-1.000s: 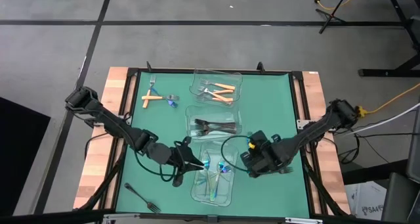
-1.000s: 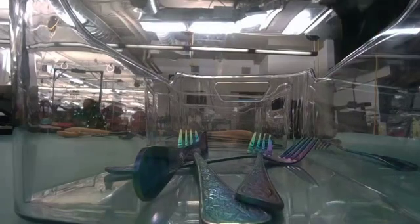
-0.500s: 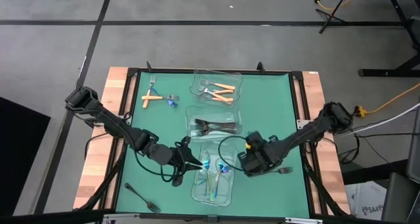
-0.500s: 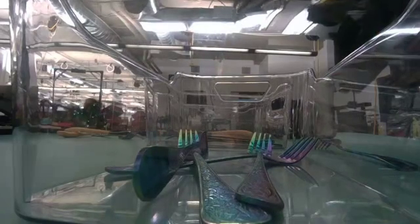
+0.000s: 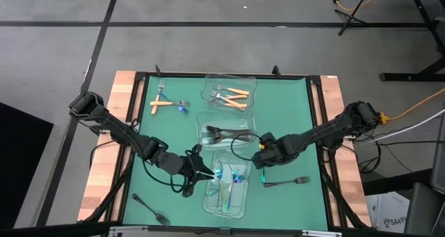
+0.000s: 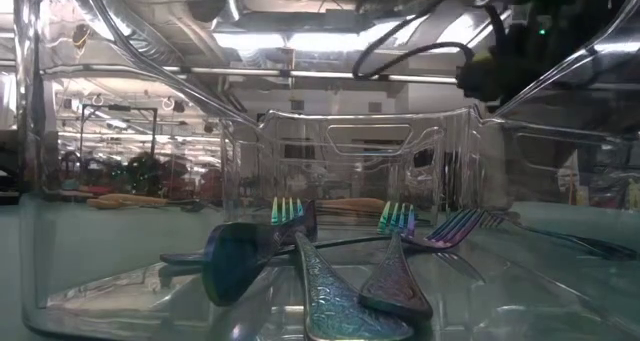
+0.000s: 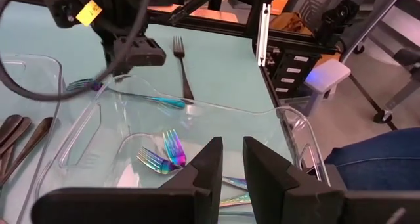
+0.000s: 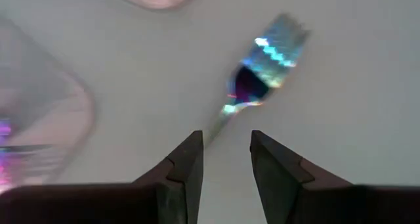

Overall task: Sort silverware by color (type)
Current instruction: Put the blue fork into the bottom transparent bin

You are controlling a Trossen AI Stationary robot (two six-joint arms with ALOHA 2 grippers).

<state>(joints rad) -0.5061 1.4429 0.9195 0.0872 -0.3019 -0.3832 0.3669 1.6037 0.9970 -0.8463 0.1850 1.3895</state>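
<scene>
We see the right claw (image 5: 256,158) open and empty above an iridescent fork (image 8: 262,69) on the table; the left claw (image 5: 206,172) – slightly spread, empty – beside the near container (image 5: 245,203).

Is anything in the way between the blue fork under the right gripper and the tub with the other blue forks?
Nothing visible. The iridescent fork lies on the table to the right of the clear container's rim, near the sorted iridescent forks inside; only that rim must be cleared.
</scene>
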